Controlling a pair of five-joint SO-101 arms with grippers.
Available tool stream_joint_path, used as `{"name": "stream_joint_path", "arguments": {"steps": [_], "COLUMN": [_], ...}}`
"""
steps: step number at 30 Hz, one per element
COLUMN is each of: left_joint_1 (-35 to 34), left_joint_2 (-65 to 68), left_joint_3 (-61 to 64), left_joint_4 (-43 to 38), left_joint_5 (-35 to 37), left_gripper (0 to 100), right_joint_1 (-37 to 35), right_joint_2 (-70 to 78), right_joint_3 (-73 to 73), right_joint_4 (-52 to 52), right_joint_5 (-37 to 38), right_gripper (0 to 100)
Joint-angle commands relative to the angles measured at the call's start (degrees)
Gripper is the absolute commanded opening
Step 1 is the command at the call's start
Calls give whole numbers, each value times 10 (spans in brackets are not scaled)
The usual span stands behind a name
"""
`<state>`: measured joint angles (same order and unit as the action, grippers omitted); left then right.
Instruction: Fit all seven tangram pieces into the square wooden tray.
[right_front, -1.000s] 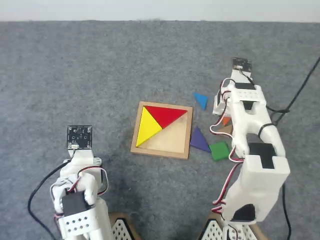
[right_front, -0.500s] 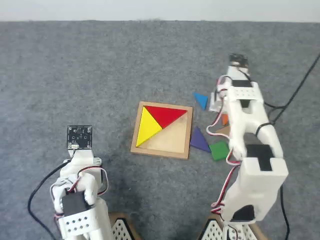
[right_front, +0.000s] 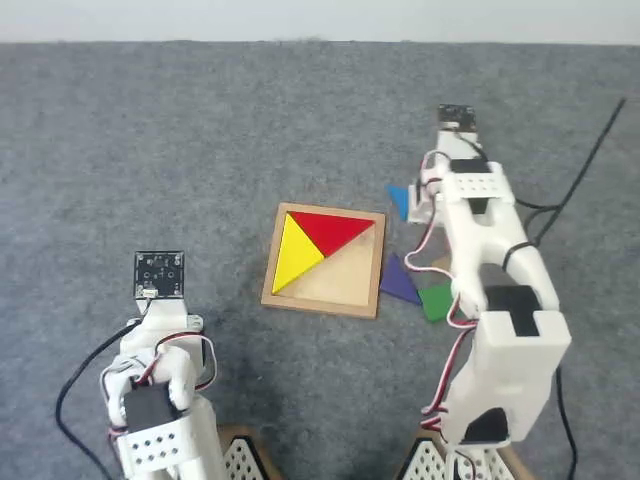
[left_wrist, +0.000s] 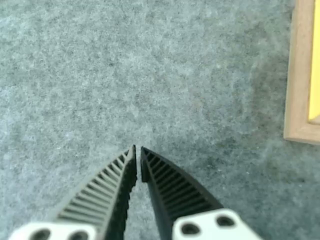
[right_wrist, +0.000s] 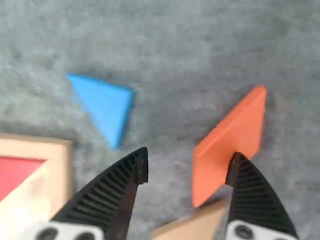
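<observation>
The orange parallelogram (right_wrist: 230, 132) lies on the grey carpet (right_front: 150, 150) near the blue triangle (right_wrist: 105, 106), just outside the square wooden tray (right_front: 322, 305). Thin, rigid and light, it probably wants pinching across its opposite long edges. The right gripper (right_wrist: 189, 159) hangs over it, jaws wide. The left gripper (left_wrist: 138, 151) sits well apart, jaws closed together.
</observation>
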<state>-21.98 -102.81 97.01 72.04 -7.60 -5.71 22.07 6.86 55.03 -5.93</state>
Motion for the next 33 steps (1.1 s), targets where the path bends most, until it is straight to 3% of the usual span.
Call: {"name": "stream_joint_path", "arguments": {"steps": [1, 16, 27, 33], "left_joint_1": [-2, -2, -2, -2], "left_joint_2": [-11, -11, -11, -11], "left_joint_3": [-5, -5, -5, -5], "left_joint_4": [3, 3, 3, 3], "left_joint_5": [-5, -5, -5, -5], "left_gripper": [15, 15, 15, 15], "right_joint_1": [47, 71, 189, 141], "right_joint_2": [7, 0, -79, -77], "right_joint_3": [-20, -19, -17, -62], "right_joint_4": [-3, 58, 99, 120], "right_joint_5": [10, -18, -32, 6], "right_gripper": [253, 253, 253, 253]}}
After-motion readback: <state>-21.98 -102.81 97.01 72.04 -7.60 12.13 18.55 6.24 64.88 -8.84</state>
